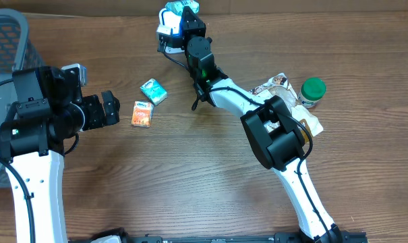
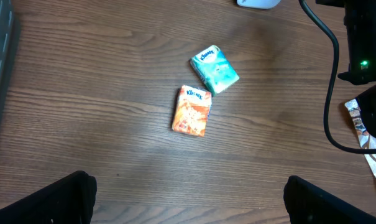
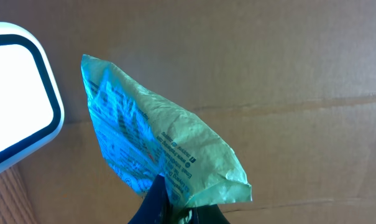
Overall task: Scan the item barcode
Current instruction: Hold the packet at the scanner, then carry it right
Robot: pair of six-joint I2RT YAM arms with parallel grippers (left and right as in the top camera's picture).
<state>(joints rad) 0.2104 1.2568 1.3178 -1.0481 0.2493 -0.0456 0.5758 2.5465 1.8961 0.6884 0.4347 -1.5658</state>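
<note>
— What do we have on the left?
— We see a grey basket [image 1: 3,40] at the edge of the table [image 1: 190,189]. Beside it is the left gripper [image 1: 113,109], jaws spread wide and holding nothing. In its wrist view, the fingers [image 2: 57,199] frame bare wood.
— And just past it?
— We find an orange tissue pack [image 1: 142,114] lying flat, with a teal tissue pack [image 1: 153,91] just beyond it. Neither touches the gripper.
— Where's the item?
— At the far edge, we see the right gripper [image 1: 182,19] clamped tight on a crinkled green-blue packet [image 1: 183,8], held up just beside the white scanner [image 1: 166,30]. From the wrist, we see it pinched at a lower corner, print facing the camera, with cardboard [image 3: 287,62] behind.
— Farther right?
— A crumpled wrapper [image 1: 278,84] and a green-lidded jar [image 1: 312,91]. We can see that they touch.
</note>
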